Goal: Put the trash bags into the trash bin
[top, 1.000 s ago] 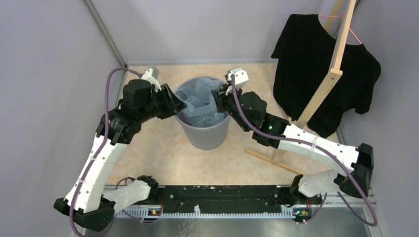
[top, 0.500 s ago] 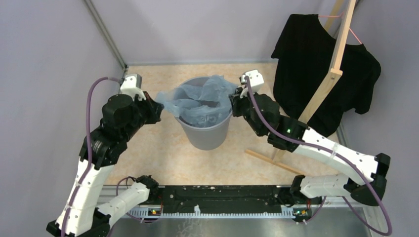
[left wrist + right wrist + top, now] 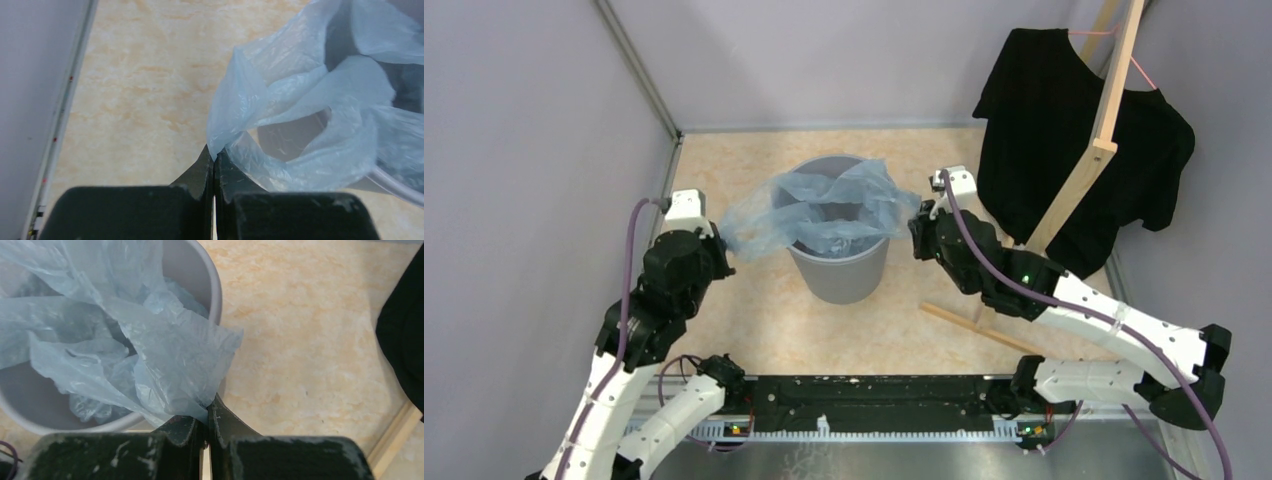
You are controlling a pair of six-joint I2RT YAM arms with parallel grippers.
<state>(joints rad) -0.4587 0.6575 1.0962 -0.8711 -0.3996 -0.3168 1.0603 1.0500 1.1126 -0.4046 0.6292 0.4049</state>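
Note:
The grey round trash bin [image 3: 839,275] stands mid-floor. A pale blue translucent trash bag [image 3: 824,205] lies in it and spreads out over its rim on both sides. My left gripper [image 3: 721,243] is left of the bin, shut on the bag's left edge [image 3: 235,135]; its tips [image 3: 214,159] pinch the film. My right gripper [image 3: 916,222] is right of the bin, shut on the bag's right edge [image 3: 200,370]; its tips [image 3: 208,410] pinch the film just outside the bin rim [image 3: 216,285]. The bag is stretched between the two grippers above the bin mouth.
A black T-shirt [image 3: 1074,130] hangs on a wooden stand [image 3: 1092,150] at the right, with a wooden foot bar [image 3: 979,328] on the floor by my right arm. Grey walls close in left and back. The floor is beige marble [image 3: 754,320].
Both grippers have drawn apart and toward the near side, out of the bin mouth, pulling the bag's edges out over the rim and stretching it wide.

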